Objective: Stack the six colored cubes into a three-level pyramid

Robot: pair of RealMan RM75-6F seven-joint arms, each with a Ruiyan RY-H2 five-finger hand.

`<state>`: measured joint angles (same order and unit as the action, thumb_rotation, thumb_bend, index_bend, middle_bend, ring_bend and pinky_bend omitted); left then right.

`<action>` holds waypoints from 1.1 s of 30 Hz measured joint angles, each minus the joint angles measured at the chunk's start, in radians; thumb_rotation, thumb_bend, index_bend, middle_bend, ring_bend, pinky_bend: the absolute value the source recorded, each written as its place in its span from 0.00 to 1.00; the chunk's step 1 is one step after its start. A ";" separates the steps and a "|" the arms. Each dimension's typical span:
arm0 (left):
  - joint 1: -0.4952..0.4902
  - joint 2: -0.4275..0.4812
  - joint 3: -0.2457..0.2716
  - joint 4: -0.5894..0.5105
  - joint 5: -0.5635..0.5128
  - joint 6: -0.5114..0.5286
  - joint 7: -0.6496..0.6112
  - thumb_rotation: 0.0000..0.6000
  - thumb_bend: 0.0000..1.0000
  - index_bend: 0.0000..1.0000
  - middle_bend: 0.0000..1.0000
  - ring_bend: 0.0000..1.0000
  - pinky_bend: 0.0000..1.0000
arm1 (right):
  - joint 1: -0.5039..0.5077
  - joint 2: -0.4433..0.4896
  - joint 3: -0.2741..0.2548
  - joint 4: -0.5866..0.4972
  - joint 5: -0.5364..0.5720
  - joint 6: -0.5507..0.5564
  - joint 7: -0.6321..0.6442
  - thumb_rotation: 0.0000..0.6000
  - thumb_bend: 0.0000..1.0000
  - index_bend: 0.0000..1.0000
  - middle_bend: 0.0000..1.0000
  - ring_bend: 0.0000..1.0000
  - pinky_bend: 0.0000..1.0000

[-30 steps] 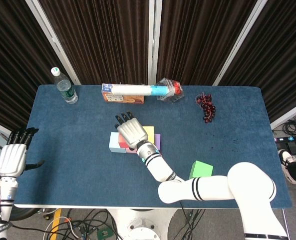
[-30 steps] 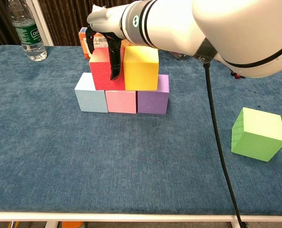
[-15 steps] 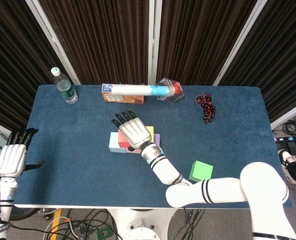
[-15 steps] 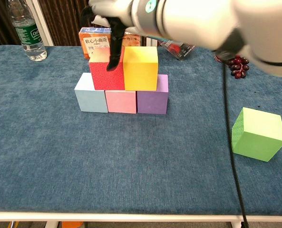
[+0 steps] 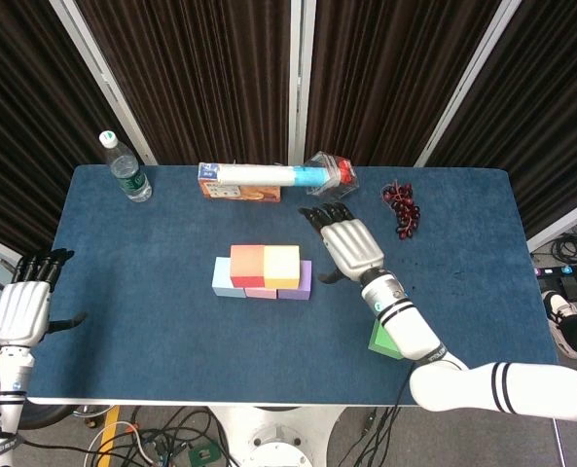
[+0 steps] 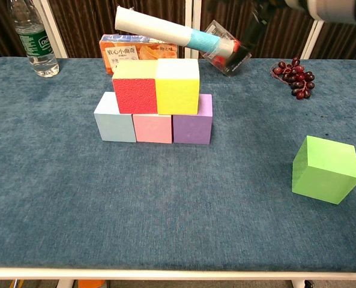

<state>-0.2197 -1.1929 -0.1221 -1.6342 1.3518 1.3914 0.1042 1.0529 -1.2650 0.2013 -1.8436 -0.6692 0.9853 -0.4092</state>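
A light blue cube (image 6: 114,119), a pink cube (image 6: 153,128) and a purple cube (image 6: 193,122) form a row mid-table. On them sit a red cube (image 6: 135,88) and a yellow cube (image 6: 178,86), side by side. The same stack (image 5: 264,271) shows from above in the head view. A green cube (image 6: 326,168) lies alone to the right, partly hidden behind my right forearm as green cube (image 5: 381,339). My right hand (image 5: 349,241) hovers open between stack and green cube, holding nothing. My left hand (image 5: 25,305) hangs open off the table's left edge.
A water bottle (image 5: 126,167) stands at the back left. An orange box (image 6: 134,50) with a tube (image 6: 171,31) and a clear container (image 6: 227,53) on it lies at the back behind the stack. Dark grapes (image 6: 294,76) lie at the back right.
My right hand has lifted off the red cube and swung right, away from the stack. The red cube stays on the top row. The left hand has not moved.
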 measured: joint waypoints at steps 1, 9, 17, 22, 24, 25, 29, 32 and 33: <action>0.000 0.001 0.000 -0.003 0.000 0.000 0.004 1.00 0.00 0.15 0.11 0.05 0.07 | -0.009 0.010 -0.007 0.006 -0.002 -0.028 0.014 1.00 0.05 0.01 0.11 0.00 0.00; -0.005 0.008 -0.001 -0.033 -0.010 -0.008 0.043 1.00 0.00 0.15 0.11 0.05 0.07 | -0.043 0.011 -0.044 0.119 -0.012 -0.229 0.140 1.00 0.05 0.00 0.13 0.00 0.00; -0.004 0.014 -0.002 -0.057 -0.024 -0.007 0.074 1.00 0.00 0.15 0.11 0.05 0.07 | -0.046 -0.076 -0.039 0.305 -0.078 -0.398 0.284 1.00 0.05 0.00 0.12 0.00 0.00; -0.008 0.016 -0.003 -0.064 -0.029 -0.012 0.087 1.00 0.00 0.15 0.11 0.05 0.07 | -0.058 -0.121 -0.023 0.370 -0.134 -0.455 0.368 1.00 0.05 0.00 0.14 0.00 0.00; -0.009 0.018 -0.003 -0.069 -0.029 -0.013 0.094 1.00 0.00 0.15 0.11 0.05 0.07 | -0.064 -0.131 -0.015 0.384 -0.155 -0.471 0.399 1.00 0.05 0.00 0.17 0.00 0.00; -0.010 0.018 -0.003 -0.072 -0.029 -0.013 0.096 1.00 0.00 0.15 0.11 0.05 0.07 | -0.068 -0.137 -0.010 0.391 -0.169 -0.482 0.419 1.00 0.05 0.00 0.18 0.00 0.00; -0.012 0.021 -0.004 -0.079 -0.032 -0.014 0.109 1.00 0.00 0.15 0.11 0.05 0.07 | -0.087 -0.143 0.006 0.403 -0.220 -0.510 0.481 1.00 0.05 0.00 0.20 0.00 0.00; -0.014 0.022 -0.005 -0.084 -0.033 -0.014 0.114 1.00 0.00 0.15 0.11 0.05 0.07 | -0.100 -0.143 0.016 0.410 -0.253 -0.525 0.518 1.00 0.05 0.00 0.20 0.00 0.00; -0.014 0.022 -0.004 -0.085 -0.032 -0.013 0.116 1.00 0.00 0.15 0.11 0.05 0.07 | -0.103 -0.142 0.018 0.410 -0.262 -0.527 0.527 1.00 0.05 0.00 0.21 0.00 0.00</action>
<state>-0.2336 -1.1711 -0.1259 -1.7189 1.3199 1.3783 0.2198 0.9496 -1.4071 0.2195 -1.4335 -0.9314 0.4582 0.1182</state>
